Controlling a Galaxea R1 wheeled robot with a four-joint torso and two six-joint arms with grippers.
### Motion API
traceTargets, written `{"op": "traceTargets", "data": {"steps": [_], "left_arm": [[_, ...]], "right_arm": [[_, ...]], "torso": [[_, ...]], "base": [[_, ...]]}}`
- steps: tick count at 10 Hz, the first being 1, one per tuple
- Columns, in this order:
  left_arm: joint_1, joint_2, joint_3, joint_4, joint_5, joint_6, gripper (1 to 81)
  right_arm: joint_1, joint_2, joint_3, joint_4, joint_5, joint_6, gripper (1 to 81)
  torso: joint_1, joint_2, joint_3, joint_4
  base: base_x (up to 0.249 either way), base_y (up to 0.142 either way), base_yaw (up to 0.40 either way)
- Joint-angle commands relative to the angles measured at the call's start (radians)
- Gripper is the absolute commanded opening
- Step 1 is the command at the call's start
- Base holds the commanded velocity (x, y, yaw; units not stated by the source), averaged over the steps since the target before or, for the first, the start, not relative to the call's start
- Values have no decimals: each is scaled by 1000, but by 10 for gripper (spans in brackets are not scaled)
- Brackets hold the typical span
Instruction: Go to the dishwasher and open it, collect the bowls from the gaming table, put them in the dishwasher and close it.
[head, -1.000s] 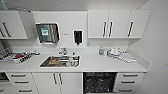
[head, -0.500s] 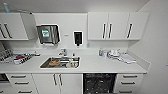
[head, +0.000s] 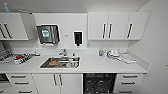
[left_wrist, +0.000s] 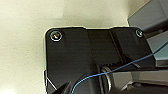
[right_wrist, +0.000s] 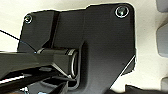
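Observation:
The dishwasher (head: 100, 83) is under the white counter, right of the sink cabinet. Its front is down and the dark inside with racks shows. I face it from a short way back, roughly level with the sink. The bowls and the gaming table are out of view. In both wrist views my own dark plate and jointed bar hang over a pale floor, and the state of either gripper cannot be made out.
A steel sink (head: 60, 62) holding some items is set in the counter (head: 100, 66). A dish rack (head: 15, 58) stands at the left and white crockery (head: 117, 54) at the right. White wall cabinets (head: 117, 26) hang above. A side wall (head: 157, 50) closes the right.

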Motion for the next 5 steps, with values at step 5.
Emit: {"op": "traceTargets", "data": {"steps": [5], "left_arm": [[-46,-14,0,3,43,3,811]], "right_arm": [[47,-2,0,-7,-44,-3,811]], "torso": [[0,0,0,0]], "base": [[0,0,0]]}}
